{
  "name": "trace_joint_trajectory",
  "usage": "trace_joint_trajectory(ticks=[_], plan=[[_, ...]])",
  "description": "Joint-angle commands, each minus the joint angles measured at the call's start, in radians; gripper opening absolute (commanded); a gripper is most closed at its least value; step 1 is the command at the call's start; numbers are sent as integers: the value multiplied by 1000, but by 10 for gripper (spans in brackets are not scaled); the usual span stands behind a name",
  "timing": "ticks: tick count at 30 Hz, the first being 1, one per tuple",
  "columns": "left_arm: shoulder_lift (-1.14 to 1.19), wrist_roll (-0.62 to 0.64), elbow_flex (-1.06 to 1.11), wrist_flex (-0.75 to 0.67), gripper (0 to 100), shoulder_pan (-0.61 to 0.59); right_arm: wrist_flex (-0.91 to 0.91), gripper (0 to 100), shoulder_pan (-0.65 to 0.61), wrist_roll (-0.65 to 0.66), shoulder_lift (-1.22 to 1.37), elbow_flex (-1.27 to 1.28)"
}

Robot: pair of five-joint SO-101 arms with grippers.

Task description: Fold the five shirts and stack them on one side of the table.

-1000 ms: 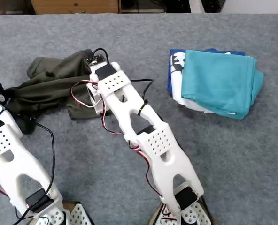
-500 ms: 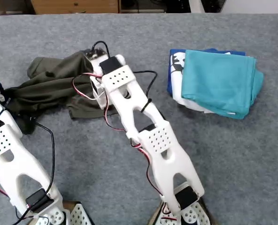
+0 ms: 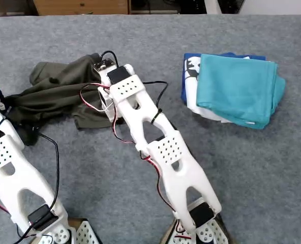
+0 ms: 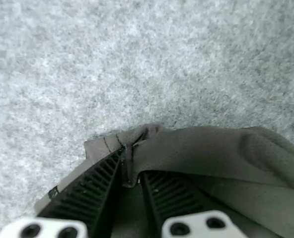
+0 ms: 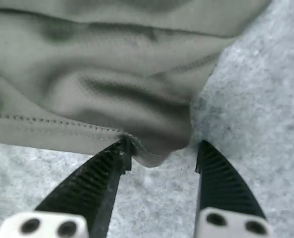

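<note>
- My left gripper is clamped on a fold at the edge of the olive-green crumpled cloth shirt. The fabric is pinched tight between the two ribbed jaws, at the shirt's end nearest the left edge of the grey felt-covered table.
- My right gripper stands wide apart, holding nothing. A drooping corner of the stitched hem hangs in the gap between its jaws, and one jaw tip touches the seam line.
- The relation that matters is that the shirt's long axis runs across the table from my left gripper to my right one. I have one arm at each end, and the bunched middle lies between them.
- My right arm is the one nearer the free end. From the hem corner, the body of the shirt lies away from my right gripper, with bare table on the near side.
- I judge that the next move calls for closing the right jaws on that corner. I cannot be sure how many layers sit between them, since the cloth folds under itself there.
- The stack of folded shirts, teal on top, sits well apart on the right side of the table.
</note>
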Motion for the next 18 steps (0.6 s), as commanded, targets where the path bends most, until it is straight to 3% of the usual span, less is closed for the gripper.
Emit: trace_joint_trajectory(ticks=[1,12,18], plan=[[-13,9,-40,5,19,-26,-17,95,12,8,-2,-27],[-15,9,-40,5,19,-28,49,30,13,14,16,-71],[-54,11,-35,8,20,-32,49,2,12,114,19,-211]])
